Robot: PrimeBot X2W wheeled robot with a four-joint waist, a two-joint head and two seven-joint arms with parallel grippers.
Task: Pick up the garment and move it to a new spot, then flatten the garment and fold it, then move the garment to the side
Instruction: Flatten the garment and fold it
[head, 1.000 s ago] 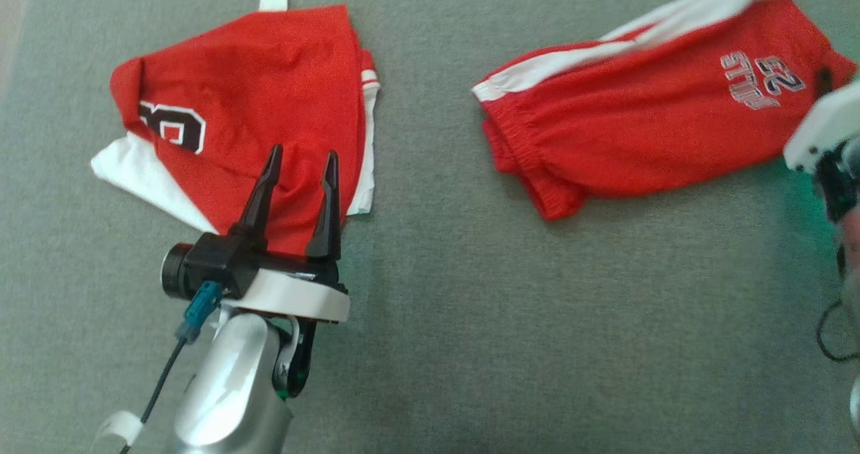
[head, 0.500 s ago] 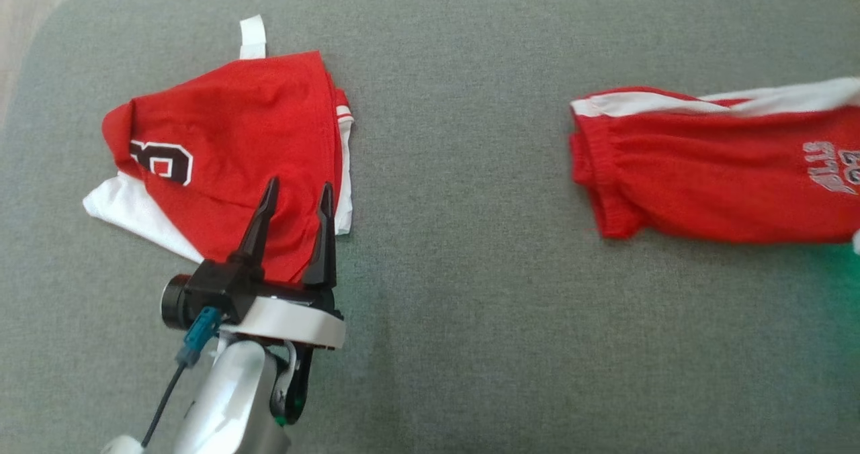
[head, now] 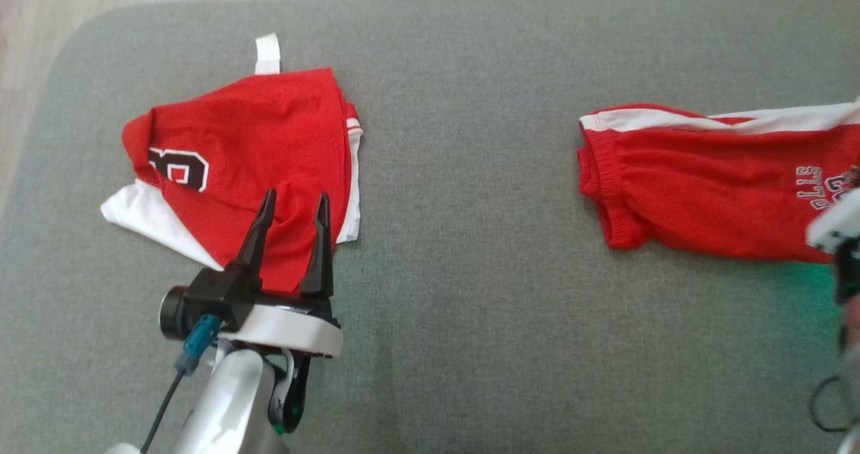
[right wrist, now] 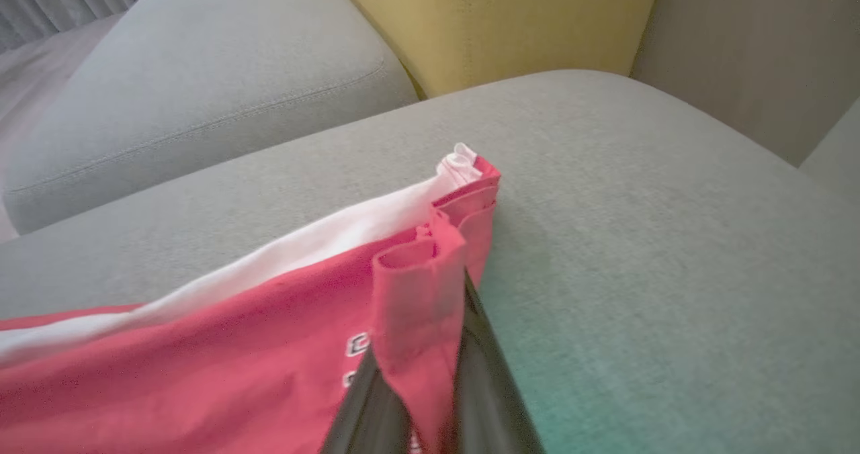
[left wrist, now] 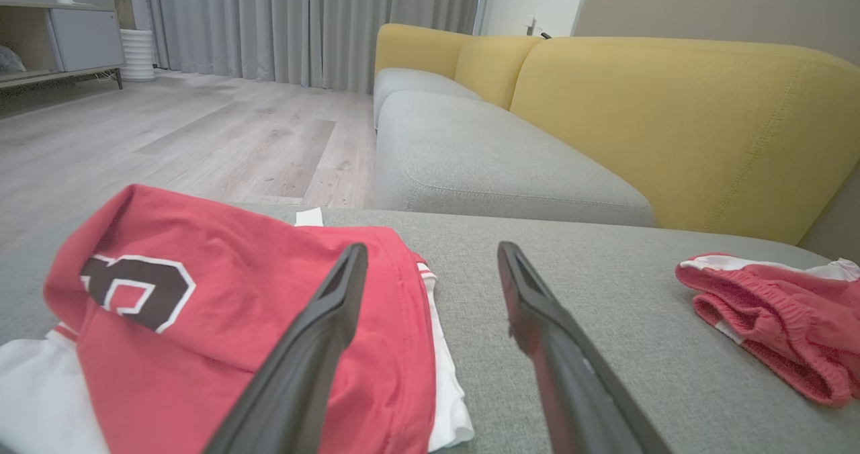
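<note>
Red shorts (right wrist: pixel 201 360), hem tight between right tool (right wrist: pixel 430 353) fingers.

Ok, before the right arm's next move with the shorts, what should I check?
1. Right gripper shut on the red shorts at the hem: ok.
2. Shorts lying flat: not ok, fabric is doubled over at the grip.
3. Left gripper open, holding nothing: ok.
4. Left gripper clear of the red jersey: cannot tell, it overlaps the jersey's near edge.
5. Bare grey cushion between the two garments: ok.
</note>
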